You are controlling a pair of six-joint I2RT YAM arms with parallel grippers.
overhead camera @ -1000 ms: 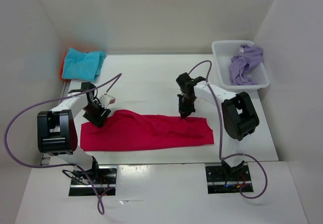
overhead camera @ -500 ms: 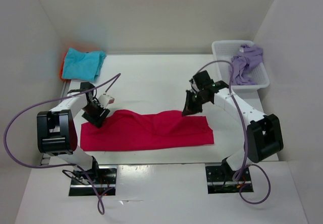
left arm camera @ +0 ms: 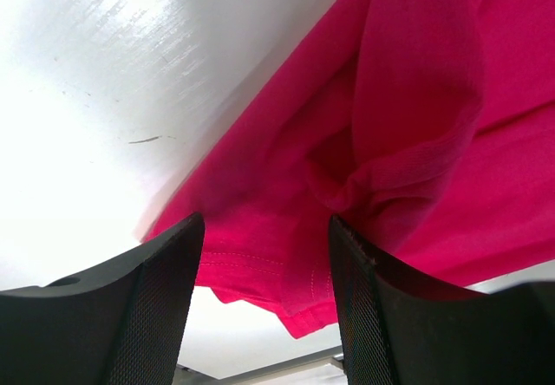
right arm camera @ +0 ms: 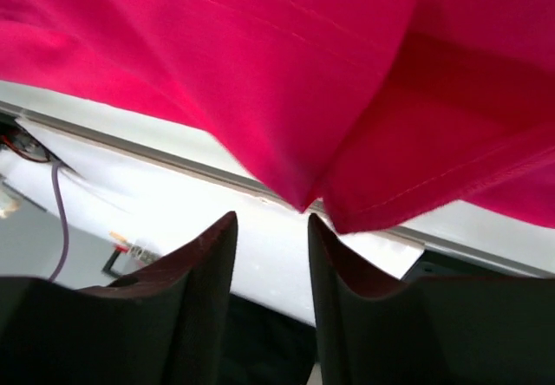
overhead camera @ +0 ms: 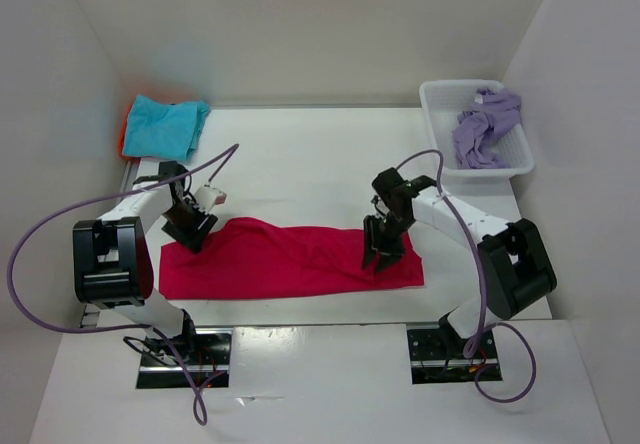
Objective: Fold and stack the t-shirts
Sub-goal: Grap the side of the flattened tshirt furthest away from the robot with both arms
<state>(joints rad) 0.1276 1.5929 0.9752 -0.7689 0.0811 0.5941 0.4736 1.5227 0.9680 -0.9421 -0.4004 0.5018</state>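
Right tool [overhead camera: 378, 256] hangs released, jaws parted, over the right end of the magenta-red t-shirt [overhead camera: 290, 259], which lies as a long wrinkled strip along the near edge of the desk [overhead camera: 300, 154]. Left tool [overhead camera: 190, 232], likewise slack and parted, sits at the strip's left end. White desk surface spreads behind the strip toward the turquoise t-shirt [overhead camera: 168, 126] in the far-left corner.

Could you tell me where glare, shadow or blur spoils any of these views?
Top view: even light, sharp, soft shadows. Left wrist: glare blows the table white; the red shirt is crisp. Right wrist: the hand's fingers are dark shapes; the shirt looks slightly soft.
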